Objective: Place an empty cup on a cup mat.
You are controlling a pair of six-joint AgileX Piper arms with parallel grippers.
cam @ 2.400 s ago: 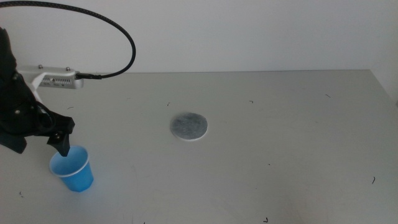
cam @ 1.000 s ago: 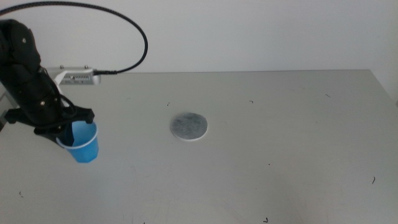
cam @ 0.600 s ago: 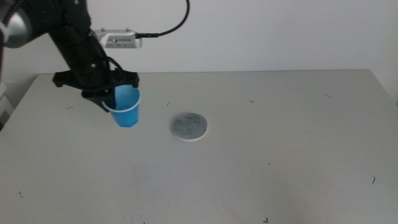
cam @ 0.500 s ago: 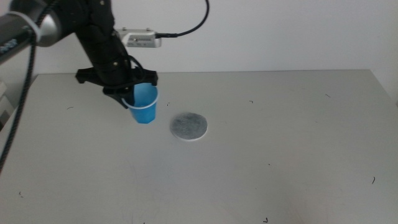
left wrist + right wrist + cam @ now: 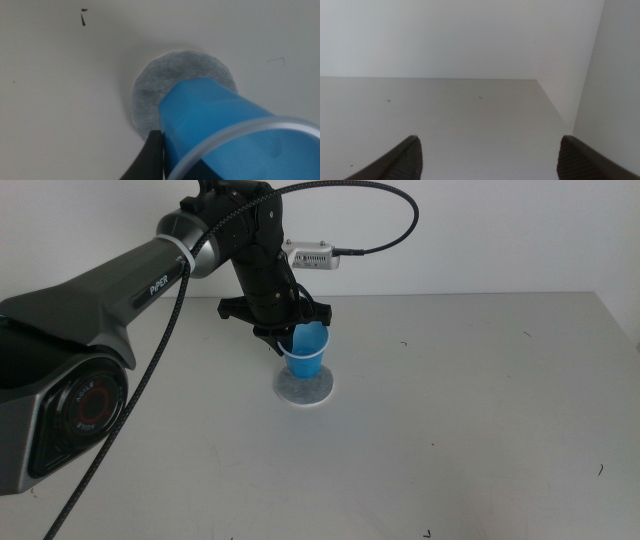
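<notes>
Your left gripper (image 5: pixel 290 340) is clamped on the cup (image 5: pixel 305 354) rim, cup over the cup mat (image 5: pixel 303 389). Your right gripper (image 5: pixel 490 162): jaws apart, off to the side.

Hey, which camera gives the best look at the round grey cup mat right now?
The left wrist view: the flat round mottled-grey cup mat fills the picture's centre, part hidden by the small bright-blue paper cup that the left gripper holds. The middle view shows the mat small, under the cup. The right wrist view lacks it.
</notes>
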